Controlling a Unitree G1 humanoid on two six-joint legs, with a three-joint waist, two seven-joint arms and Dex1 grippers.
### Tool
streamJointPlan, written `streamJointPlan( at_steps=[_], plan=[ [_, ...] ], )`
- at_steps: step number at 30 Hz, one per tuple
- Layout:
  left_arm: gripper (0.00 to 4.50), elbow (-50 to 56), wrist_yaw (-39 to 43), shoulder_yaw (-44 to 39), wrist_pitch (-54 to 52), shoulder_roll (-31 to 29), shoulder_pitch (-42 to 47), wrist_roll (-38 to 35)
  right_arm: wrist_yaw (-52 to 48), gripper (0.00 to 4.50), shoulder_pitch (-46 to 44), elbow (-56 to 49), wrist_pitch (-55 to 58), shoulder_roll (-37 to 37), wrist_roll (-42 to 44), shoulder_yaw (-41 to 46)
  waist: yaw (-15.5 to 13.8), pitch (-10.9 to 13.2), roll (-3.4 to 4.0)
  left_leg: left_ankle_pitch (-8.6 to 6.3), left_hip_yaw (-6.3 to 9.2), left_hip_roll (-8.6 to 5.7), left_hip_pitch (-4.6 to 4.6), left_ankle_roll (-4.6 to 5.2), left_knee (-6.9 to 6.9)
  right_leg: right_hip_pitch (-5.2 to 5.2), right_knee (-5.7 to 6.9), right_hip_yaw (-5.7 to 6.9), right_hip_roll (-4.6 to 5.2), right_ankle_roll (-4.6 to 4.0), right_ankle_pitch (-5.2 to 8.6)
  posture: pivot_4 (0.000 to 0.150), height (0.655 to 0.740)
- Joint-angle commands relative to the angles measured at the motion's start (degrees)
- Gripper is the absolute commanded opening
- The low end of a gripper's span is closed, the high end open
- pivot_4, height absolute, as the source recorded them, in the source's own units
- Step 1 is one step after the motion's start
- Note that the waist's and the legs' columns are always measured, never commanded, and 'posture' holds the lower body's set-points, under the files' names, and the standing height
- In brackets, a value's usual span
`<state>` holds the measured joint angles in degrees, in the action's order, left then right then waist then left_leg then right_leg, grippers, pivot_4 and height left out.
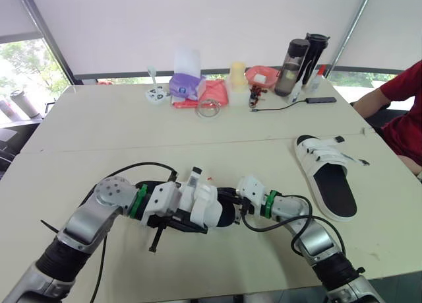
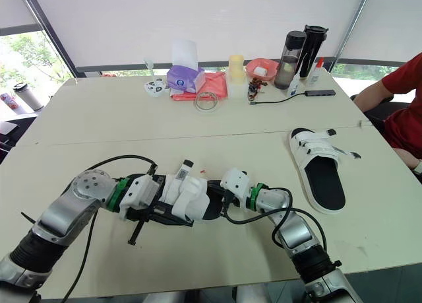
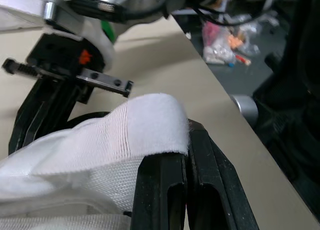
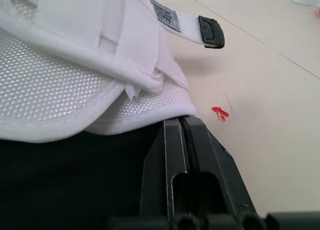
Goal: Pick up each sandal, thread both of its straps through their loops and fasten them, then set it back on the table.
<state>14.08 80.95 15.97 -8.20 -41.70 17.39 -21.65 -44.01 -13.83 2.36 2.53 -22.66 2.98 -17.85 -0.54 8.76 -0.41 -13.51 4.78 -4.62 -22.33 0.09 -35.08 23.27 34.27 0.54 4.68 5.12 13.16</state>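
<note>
Here the black-soled, white-strapped sandal lies crosswise between both arms, left gripper clamped on its white woven strap, right gripper closed against the sole.

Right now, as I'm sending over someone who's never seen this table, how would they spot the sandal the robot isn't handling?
On the pale table, look to the robot's right side, toward the person in the red sleeve. The free sandal lies there alone, white straps over a black footbed; the twin sandal sits near the front edge, gripped by the left end effector.
</note>
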Motion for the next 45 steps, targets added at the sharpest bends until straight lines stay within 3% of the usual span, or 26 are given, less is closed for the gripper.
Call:
streamJointPlan(
  at_steps=[1, 9, 19, 25, 31, 45],
  plan=[
    [0.04, -2.51, -0.02, 1.33, 3.21, -0.13, 0.59, 4.03, -0.57, 0.00, 3.00, 4.57, 3.82, -1.11, -2.72, -2.34, -0.04, 0.00, 0.00, 0.00, 0.00, 0.00, 0.00, 0.00, 0.00, 0.00, 0.00, 0.00, 0.00, 0.00, 0.00, 0.150, 0.7400],
    [0.04, -8.05, -4.35, 3.75, 1.26, 3.34, 4.87, 7.89, -0.49, 0.00, 2.96, 4.33, 3.88, -1.07, -2.75, -2.48, -0.08, -0.09, 0.02, -0.05, 0.00, 0.01, 0.02, -0.08, -0.03, -0.05, 0.00, 0.00, 0.00, 0.09, 0.05, 0.150, 0.7400],
    [0.04, -3.93, 2.06, 3.94, -0.88, 0.93, 3.91, 3.36, -0.33, 0.00, 3.05, 4.37, 3.98, -1.01, -2.82, -2.46, -0.06, -0.12, 0.06, 0.00, -0.01, 0.01, 0.01, 0.02, -0.01, -0.04, 0.00, 0.00, -0.01, 0.08, 0.05, 0.150, 0.7400],
    [0.04, -2.79, 4.26, 5.86, 2.06, -1.23, 1.93, 6.00, -0.12, 0.00, 3.17, 4.37, 4.04, -0.85, -2.79, -2.43, -0.07, -0.12, 0.09, 0.00, -0.01, 0.01, 0.01, 0.02, 0.00, -0.03, 0.00, 0.00, 0.00, 0.07, 0.05, 0.150, 0.7400],
    [0.04, -9.60, 1.38, 6.81, 8.89, 0.49, 4.71, 12.05, 0.17, 0.00, 3.65, 3.91, 4.19, -0.99, -2.72, -2.33, -0.13, -0.13, 0.10, -0.01, 0.00, 0.02, 0.01, 0.01, -0.02, -0.04, 0.00, 0.00, 0.00, 0.07, 0.05, 0.150, 0.7400],
    [0.04, -9.59, -3.19, 4.05, 1.79, 4.70, 5.39, 9.12, 0.32, 0.00, 3.46, 4.02, 4.26, -0.93, -2.68, -2.24, -0.16, -0.15, 0.10, 0.00, 0.00, 0.02, 0.02, 0.02, -0.09, -0.07, 0.02, 0.01, 0.00, 0.09, 0.06, 0.150, 0.7400]
  ],
)
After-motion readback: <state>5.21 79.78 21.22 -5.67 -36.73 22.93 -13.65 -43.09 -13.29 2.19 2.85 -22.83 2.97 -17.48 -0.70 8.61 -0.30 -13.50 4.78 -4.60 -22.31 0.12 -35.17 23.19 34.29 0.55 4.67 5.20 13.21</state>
